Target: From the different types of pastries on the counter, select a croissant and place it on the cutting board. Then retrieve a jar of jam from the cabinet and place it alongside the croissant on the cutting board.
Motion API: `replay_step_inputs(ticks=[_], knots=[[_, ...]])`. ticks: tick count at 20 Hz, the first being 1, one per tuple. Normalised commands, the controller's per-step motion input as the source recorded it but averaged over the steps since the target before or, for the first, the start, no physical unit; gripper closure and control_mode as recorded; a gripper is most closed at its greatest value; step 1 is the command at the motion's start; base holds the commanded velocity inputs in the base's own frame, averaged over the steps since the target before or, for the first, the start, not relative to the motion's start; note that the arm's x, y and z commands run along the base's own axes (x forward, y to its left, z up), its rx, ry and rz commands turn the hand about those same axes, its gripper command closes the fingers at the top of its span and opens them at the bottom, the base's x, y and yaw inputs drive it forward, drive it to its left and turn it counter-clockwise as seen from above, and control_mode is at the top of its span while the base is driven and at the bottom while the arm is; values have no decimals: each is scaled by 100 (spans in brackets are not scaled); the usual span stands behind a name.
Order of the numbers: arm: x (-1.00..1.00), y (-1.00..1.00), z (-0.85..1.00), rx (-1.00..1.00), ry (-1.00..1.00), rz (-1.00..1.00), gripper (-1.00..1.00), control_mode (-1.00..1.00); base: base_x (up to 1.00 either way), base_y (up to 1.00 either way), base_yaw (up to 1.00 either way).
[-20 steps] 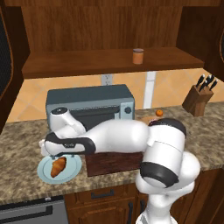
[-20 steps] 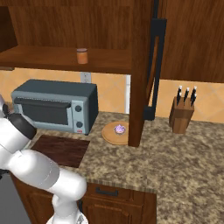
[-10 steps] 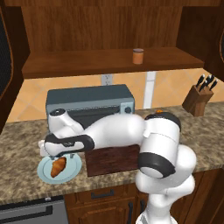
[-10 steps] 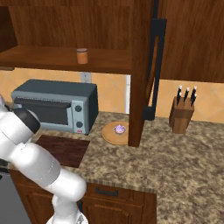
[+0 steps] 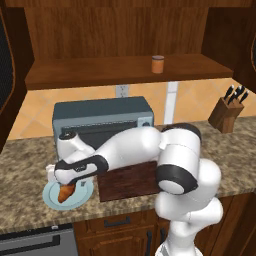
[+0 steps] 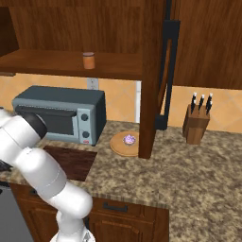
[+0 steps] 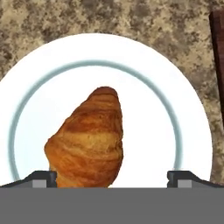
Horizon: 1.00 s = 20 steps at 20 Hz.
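Croissant point(image 7: 87, 140) lies on the white plate point(image 7: 183, 131) at the left end of the desk point(image 5: 20, 170), just left of the cutting board point(image 5: 127, 180). Claw point(image 7: 111, 177) is released, fingertips point(image 7: 41, 178) straddling the pastry's near end. Since a second ago the arm has lowered, bringing the claw closer over the plate. Jam jar point(image 5: 158, 64) stands on the cabinet shelf.

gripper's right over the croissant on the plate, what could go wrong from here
1. The croissant lies left of centre between the open gripper's fingertips, so one finger may land on the pastry and crush it rather than straddle it.
2. The plate sits near the counter's front edge; a push could slide it.
3. The cutting board lies partly under the arm, so the carry across may be cramped.
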Motion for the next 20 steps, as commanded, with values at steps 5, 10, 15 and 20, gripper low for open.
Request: replay_step_inputs(ticks=[5, 10, 15, 20], knots=[[5, 25, -7, 0, 0, -9, -100, -100, 0, 0, 0], [24, 15, -26, 0, 0, -7, 100, -100, 0, 0, 0], [29, 2, -1, 0, 2, -13, 100, -100, 0, 0, 0], [22, 0, 76, 2, 7, -23, 100, -100, 0, 0, 0]])
